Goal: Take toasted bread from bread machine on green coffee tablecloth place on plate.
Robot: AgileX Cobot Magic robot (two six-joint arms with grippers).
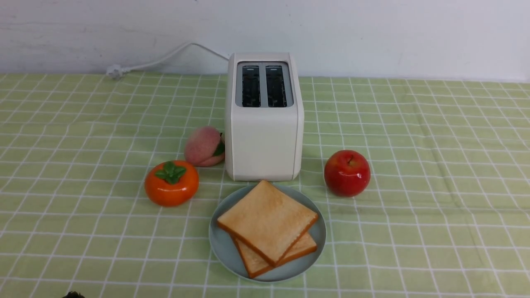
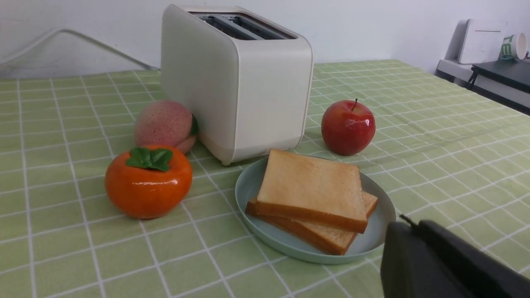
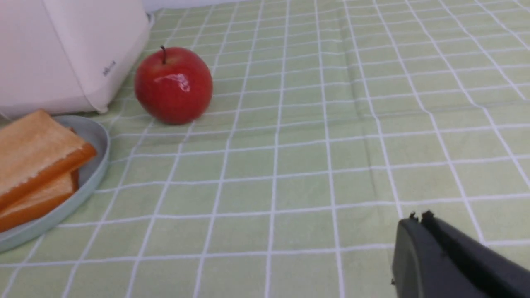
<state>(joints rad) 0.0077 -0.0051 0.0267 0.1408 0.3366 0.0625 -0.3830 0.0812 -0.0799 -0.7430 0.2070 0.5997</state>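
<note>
Two toast slices (image 1: 267, 219) lie stacked on the pale blue-green plate (image 1: 223, 248), just in front of the white toaster (image 1: 263, 136); its two dark slots are empty. All rest on the green checked cloth (image 1: 434, 186). In the left wrist view the toast (image 2: 310, 188) and plate (image 2: 248, 192) lie just beyond my left gripper (image 2: 408, 225), whose jaws are pressed together and empty. In the right wrist view my right gripper (image 3: 418, 217) is shut and empty over bare cloth, well away from the plate (image 3: 97, 136) and toast (image 3: 37, 145).
A red apple (image 1: 347, 173) stands right of the toaster. An orange persimmon (image 1: 171, 183) and a pink peach (image 1: 203, 146) stand to its left. The white cord (image 1: 165, 58) runs to the back left along the wall. A side table with a cup (image 2: 513, 45) shows beyond the cloth.
</note>
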